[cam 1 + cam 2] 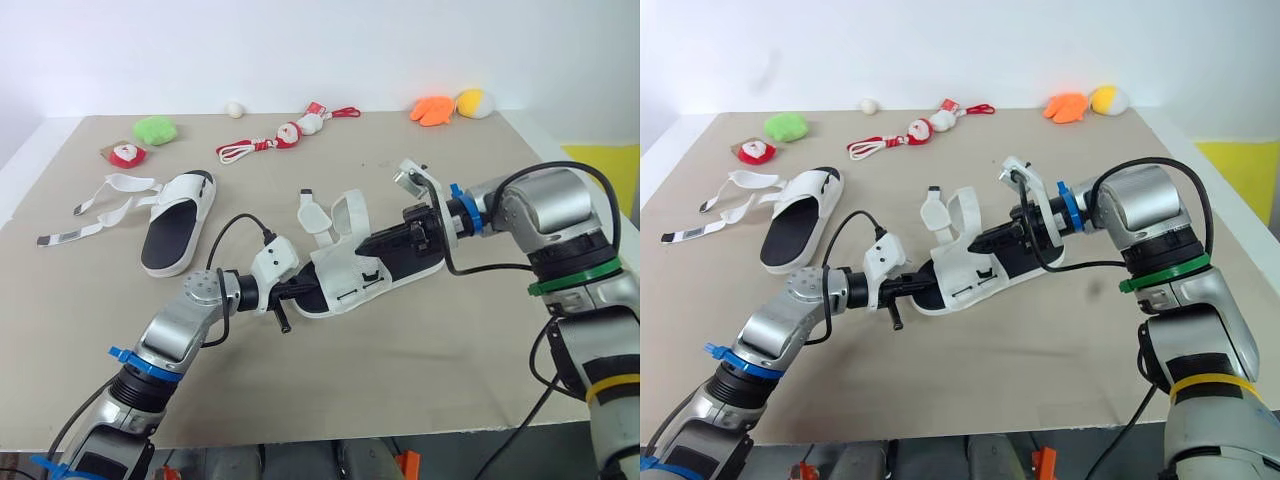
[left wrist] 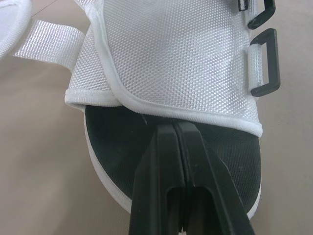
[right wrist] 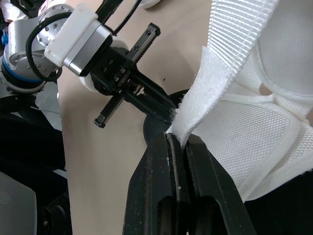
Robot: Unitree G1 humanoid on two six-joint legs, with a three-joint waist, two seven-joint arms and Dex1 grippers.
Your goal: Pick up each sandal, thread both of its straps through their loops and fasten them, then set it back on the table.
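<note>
A white sandal with a black footbed (image 1: 365,268) lies on the table's middle, under both grippers. My left gripper (image 1: 300,291) is shut over the sole's near end; its fingers (image 2: 166,161) lie pressed together over the black footbed below the white mesh upper. Two black loops (image 2: 264,62) show empty on the upper's side. My right gripper (image 3: 178,139) is shut on a white strap (image 3: 230,44) of this sandal, pinching its end. A second sandal (image 1: 180,222) lies flat at the left, its straps (image 1: 100,205) spread loose on the table.
Small toys line the far edge: a green plush (image 1: 155,130), red-and-white figures (image 1: 127,154) (image 1: 290,134), a white ball (image 1: 235,109), and orange (image 1: 432,110) and yellow (image 1: 473,103) plush. The beige table (image 1: 400,380) ends close in front.
</note>
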